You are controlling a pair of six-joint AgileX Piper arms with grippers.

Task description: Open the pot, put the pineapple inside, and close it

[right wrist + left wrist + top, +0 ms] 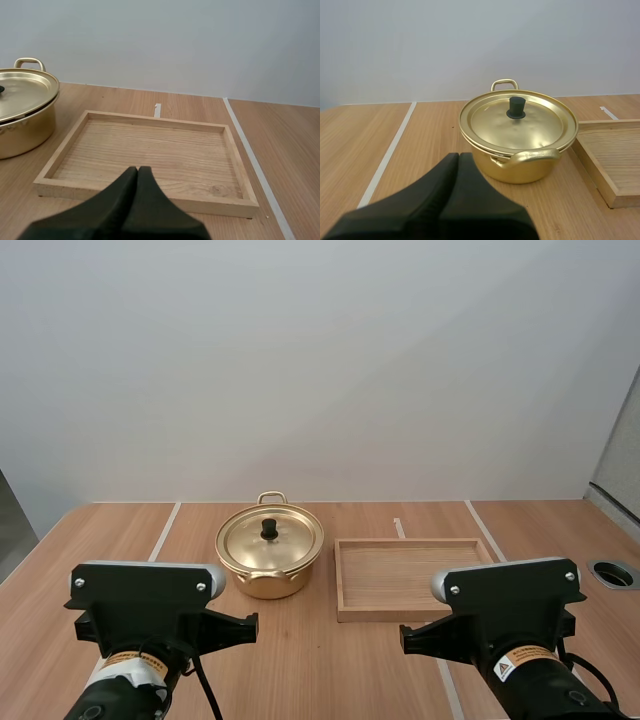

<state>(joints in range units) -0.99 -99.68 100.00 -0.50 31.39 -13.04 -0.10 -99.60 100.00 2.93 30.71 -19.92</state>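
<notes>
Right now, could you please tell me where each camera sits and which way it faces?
High view: behind and above the arm bases, looking forward and down at the table, pot and wooden tray; the left arm and right arm show nearest.
Left wrist view: on the left arm, low, facing the lidded pot; the shut left gripper points toward it.
Right wrist view: on the right arm, low, facing the wooden tray; the shut right gripper points over it.
Shared: both wrist views catch the pot beside the wooden tray.

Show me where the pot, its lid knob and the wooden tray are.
pot [268, 583], high view, front of its gold wall.
lid knob [516, 102], left wrist view, top of the black knob.
wooden tray [150, 120], right wrist view, its far rim.
</notes>
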